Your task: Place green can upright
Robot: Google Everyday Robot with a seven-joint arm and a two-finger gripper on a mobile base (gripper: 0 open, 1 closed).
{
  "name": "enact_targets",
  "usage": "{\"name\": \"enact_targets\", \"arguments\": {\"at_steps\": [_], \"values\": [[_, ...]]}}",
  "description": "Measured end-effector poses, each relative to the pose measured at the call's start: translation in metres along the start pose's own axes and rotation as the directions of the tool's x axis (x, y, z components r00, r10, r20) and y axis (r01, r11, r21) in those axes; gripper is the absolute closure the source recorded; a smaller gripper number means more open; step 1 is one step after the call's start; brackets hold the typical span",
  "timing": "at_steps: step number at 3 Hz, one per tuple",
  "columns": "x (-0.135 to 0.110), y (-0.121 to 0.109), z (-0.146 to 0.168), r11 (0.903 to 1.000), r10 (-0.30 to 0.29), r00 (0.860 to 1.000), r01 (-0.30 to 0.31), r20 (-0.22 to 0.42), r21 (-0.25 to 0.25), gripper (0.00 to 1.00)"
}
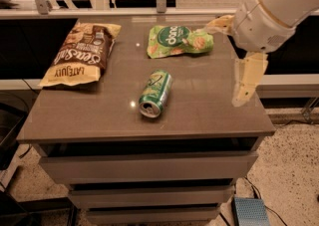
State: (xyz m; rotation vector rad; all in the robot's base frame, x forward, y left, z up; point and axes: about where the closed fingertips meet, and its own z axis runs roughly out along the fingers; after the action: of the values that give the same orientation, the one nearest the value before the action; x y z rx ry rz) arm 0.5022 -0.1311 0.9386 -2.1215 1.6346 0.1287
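The green can (156,92) lies on its side near the middle of the grey-brown tabletop (209,110), its silver top facing the front edge. My gripper (223,65) hangs above the right part of the table, to the right of the can and apart from it. It is open and empty: one cream finger (248,78) points down, the other (218,24) points left over the edge of the green snack bag.
A flat green snack bag (178,41) lies at the back centre. A brown chip bag (81,53) lies at the back left. Drawers (149,168) sit under the tabletop. A railing (124,13) runs behind the table. A blue box (250,212) is on the floor at the lower right.
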Motion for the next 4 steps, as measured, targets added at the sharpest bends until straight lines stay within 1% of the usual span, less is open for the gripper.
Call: {"name": "enact_targets", "arguments": {"at_steps": [1,2,3,4], "values": [[-0.017,-0.024,0.035,0.9805,-0.19,0.977,0.193,0.093,-0.034,0.0],[-0.045,-0.036,0.061,0.9174,-0.379,0.903,0.395,0.202,-0.047,0.0],[-0.073,-0.039,0.079,0.8312,-0.526,0.801,0.555,0.287,-0.027,0.0],[-0.096,-0.028,0.087,0.755,-0.625,0.71,0.655,0.325,0.021,0.0]]}}
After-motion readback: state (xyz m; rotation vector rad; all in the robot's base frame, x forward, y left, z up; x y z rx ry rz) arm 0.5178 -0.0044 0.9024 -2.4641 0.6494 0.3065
